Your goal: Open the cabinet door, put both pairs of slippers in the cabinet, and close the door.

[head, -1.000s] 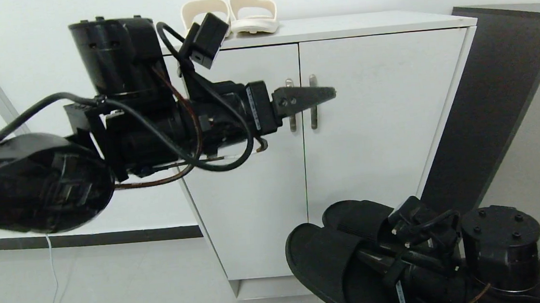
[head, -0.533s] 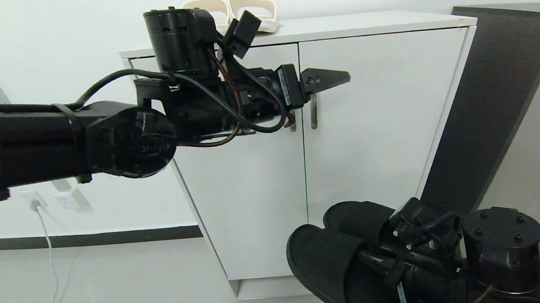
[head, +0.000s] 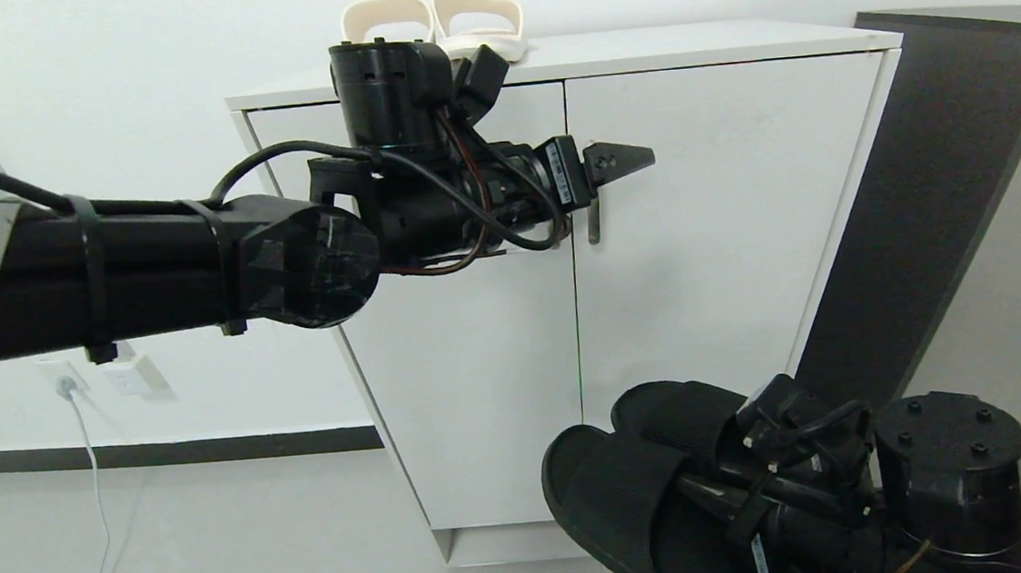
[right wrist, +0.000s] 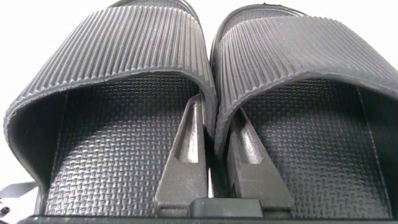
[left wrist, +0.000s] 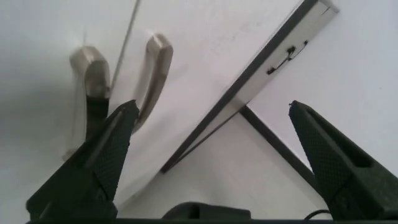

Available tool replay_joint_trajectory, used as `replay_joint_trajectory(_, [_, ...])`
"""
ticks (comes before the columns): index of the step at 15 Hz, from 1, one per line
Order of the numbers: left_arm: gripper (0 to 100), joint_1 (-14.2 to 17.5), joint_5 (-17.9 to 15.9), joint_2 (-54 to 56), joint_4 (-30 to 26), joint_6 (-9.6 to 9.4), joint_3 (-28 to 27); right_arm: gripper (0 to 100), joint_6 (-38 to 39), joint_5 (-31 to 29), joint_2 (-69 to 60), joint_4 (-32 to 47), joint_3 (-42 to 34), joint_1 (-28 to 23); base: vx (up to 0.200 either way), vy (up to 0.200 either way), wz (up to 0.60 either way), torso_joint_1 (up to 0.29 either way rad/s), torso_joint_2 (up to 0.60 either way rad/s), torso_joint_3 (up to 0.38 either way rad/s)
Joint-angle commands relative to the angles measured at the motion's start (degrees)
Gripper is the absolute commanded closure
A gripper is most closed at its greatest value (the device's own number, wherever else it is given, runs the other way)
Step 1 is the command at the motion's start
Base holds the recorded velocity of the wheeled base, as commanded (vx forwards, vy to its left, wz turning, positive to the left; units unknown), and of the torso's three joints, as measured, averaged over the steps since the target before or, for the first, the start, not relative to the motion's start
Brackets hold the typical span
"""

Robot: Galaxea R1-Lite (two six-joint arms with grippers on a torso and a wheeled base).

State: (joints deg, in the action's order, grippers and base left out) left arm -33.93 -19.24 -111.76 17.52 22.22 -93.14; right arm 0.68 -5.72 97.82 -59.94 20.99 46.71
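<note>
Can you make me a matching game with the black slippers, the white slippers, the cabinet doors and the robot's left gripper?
Things:
1. black slippers
2. cream slippers
3. cabinet doors
4. left gripper

Places and states:
A. open, close to the door handles
B. shut
C. sitting on the cabinet top
D. pinched in the right gripper

Pairs: 1-D, 2-C, 3-B, 4-A.

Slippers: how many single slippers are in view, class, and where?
4. Two cream slippers on the cabinet top; two black slippers pinched together in the right gripper. The shut cabinet may hide more.
</note>
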Motion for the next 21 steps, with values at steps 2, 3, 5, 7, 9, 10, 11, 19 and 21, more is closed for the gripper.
replay_joint_trajectory(2, [0,-0.2,1.4,-2.5,-1.7,-0.08,-4.5,100,0.0,0.0,0.1,0.0,0.0,0.0,0.000,0.000,0.00,0.000,0.00,0.000])
replay_joint_trajectory(3, [0,-0.3,1.5,-3.5,-2.6,-0.08,-6.1,100,0.0,0.0,0.1,0.0,0.0,0.0,0.000,0.000,0.00,0.000,0.00,0.000])
replay_joint_trajectory(5, [0,-0.9,1.6,-5.0,-3.5,-0.08,-8.3,100,0.0,0.0,0.1,-0.1,-0.1,0.0,0.000,0.000,0.00,0.000,0.00,0.000])
replay_joint_trajectory(7, [0,-1.4,1.6,-5.7,-3.5,-0.08,-8.8,100,0.0,0.0,0.1,0.0,-0.2,0.0,0.000,0.000,0.00,0.000,0.00,0.000])
replay_joint_trajectory(9, [100,-1.9,1.6,-5.7,-3.5,0.01,-8.7,100,0.0,0.1,0.0,-0.1,-0.3,0.0,0.000,0.000,0.00,0.000,0.00,0.000])
replay_joint_trajectory(10, [100,-1.9,1.7,-5.5,-3.5,0.01,-8.6,100,-0.3,0.1,0.0,-0.1,-1.0,0.0,0.000,0.000,0.00,0.000,0.00,0.000])
replay_joint_trajectory(11, [100,-1.9,1.7,-5.1,-3.5,0.19,-8.2,100,-0.5,0.1,-0.1,0.0,-1.6,0.2,0.000,0.000,0.00,0.000,0.00,0.000])
replay_joint_trajectory(19, [100,-2.8,2.0,3.7,-3.1,0.19,3.5,100,-0.6,4.2,-2.4,0.0,-4.3,2.1,0.000,0.000,0.00,0.000,0.00,0.000])
replay_joint_trajectory(21, [100,-2.8,2.0,7.4,-3.0,0.01,8.6,100,-0.7,4.1,-2.4,0.0,-4.5,3.4,0.000,0.000,0.00,0.000,0.00,0.000])
